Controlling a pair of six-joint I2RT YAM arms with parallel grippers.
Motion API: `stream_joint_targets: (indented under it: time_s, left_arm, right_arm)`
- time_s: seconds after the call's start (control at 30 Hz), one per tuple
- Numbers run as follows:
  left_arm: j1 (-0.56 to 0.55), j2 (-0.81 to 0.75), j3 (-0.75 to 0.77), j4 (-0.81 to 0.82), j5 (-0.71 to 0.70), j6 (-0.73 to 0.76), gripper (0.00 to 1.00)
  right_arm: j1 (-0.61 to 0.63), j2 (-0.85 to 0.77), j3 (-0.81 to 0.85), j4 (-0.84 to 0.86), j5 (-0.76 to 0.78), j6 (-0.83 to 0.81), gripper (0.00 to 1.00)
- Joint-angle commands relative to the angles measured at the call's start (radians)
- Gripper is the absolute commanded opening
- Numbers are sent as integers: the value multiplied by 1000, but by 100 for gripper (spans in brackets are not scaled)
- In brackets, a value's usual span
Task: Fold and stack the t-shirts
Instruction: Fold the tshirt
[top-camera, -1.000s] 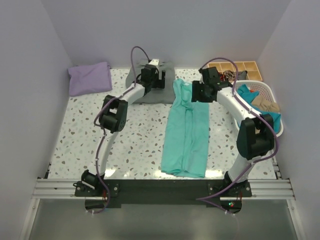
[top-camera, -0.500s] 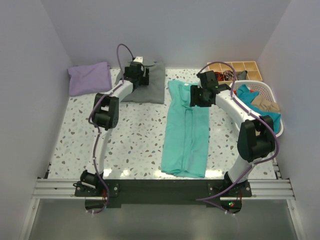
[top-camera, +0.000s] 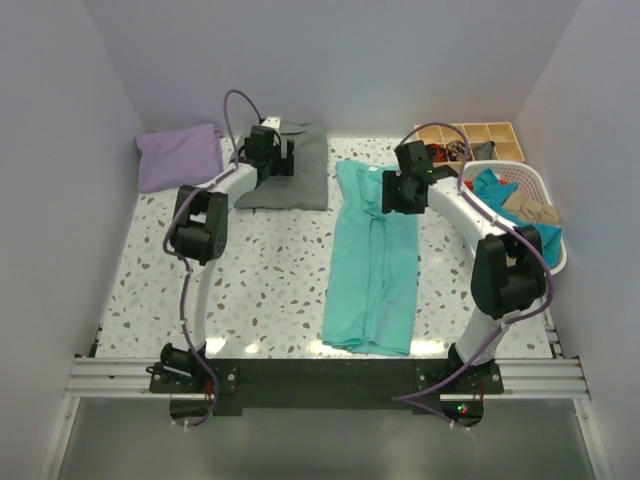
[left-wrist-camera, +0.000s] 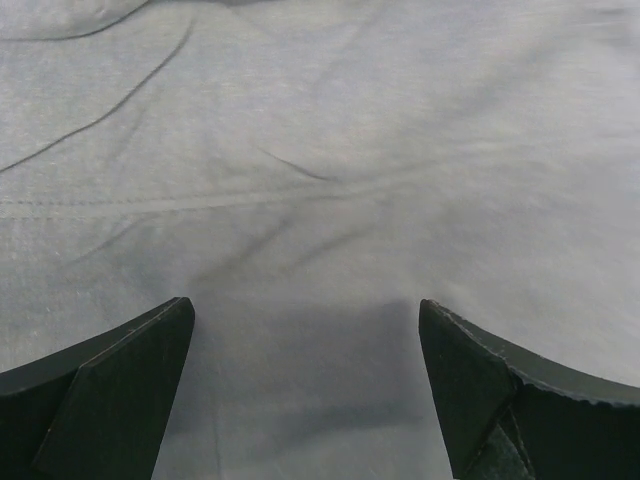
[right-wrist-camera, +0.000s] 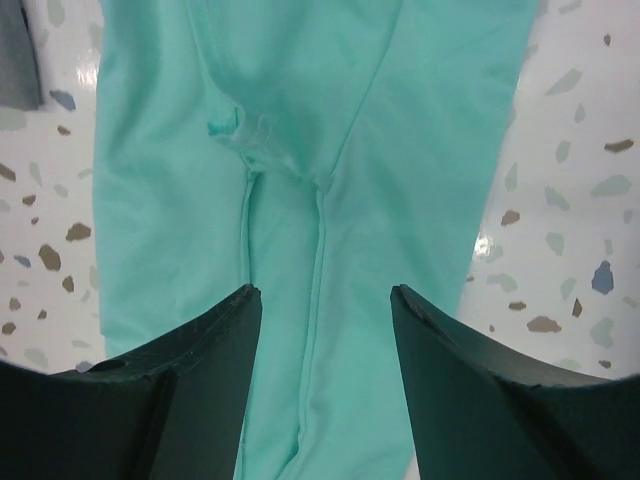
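The left gripper (left-wrist-camera: 305, 325), jaws wide apart, hovers over a folded grey t-shirt (left-wrist-camera: 330, 140). The right gripper (right-wrist-camera: 325, 300), jaws apart and empty, hangs above the turquoise t-shirt (right-wrist-camera: 300, 120) on the speckled counter (top-camera: 270, 280).

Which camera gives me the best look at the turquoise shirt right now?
Top external: the whole turquoise shirt shows, folded into a long strip. Right wrist shows only its creased upper part below the open right gripper. Left wrist shows only grey cloth.
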Motion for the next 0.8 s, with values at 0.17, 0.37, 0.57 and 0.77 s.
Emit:
stream_joint_targets:
  time_s: [0.17,0.37,0.57,0.77]
  left_arm:
    - [-191,-210,14,106,234,33,98]
    - [-222,-100,103,32,376,-19,95]
    - [-240,-22,139,-14,375,-45,94]
    - [-246,64,206,-78,419,-62,93]
  right_arm:
    - [-8,326,315,27,89,21,59]
    - [-13,390,368,40,112,34,59]
    - [-19,354,341,58,118,23,60]
    - [-24,320,330,46,178,14,60]
